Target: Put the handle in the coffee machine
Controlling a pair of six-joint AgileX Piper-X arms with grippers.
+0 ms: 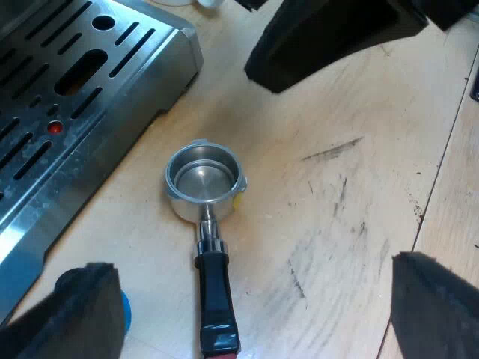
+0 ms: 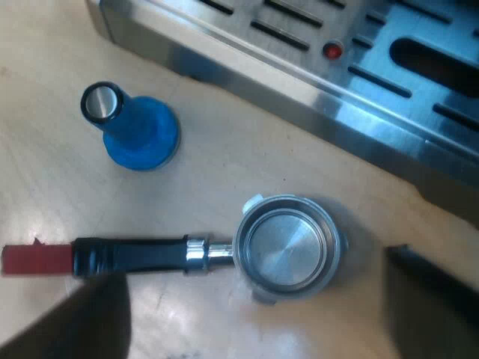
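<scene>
The metal holder (image 1: 203,183) lies on the wooden table beside the espresso machine's drip tray (image 1: 90,67), basket facing up and empty. Its dark handle (image 1: 215,288) ends in red (image 1: 220,340). My left gripper (image 1: 251,299) hovers above it, open, its fingers (image 1: 82,314) wide to either side of the handle. My right gripper (image 2: 254,295) is also open above the holder (image 2: 288,247), touching nothing, one black finger (image 2: 82,321) near the handle's red end (image 2: 34,259). A black part of the right arm (image 1: 329,37) hangs beyond the basket.
A blue tamper (image 2: 138,131) stands upright on the table between the handle and the machine's steel tray edge (image 2: 299,97); a bit of its blue base (image 1: 124,310) shows by my left finger. The drip tray carries a red dot (image 2: 332,51). Bare wood surrounds the holder.
</scene>
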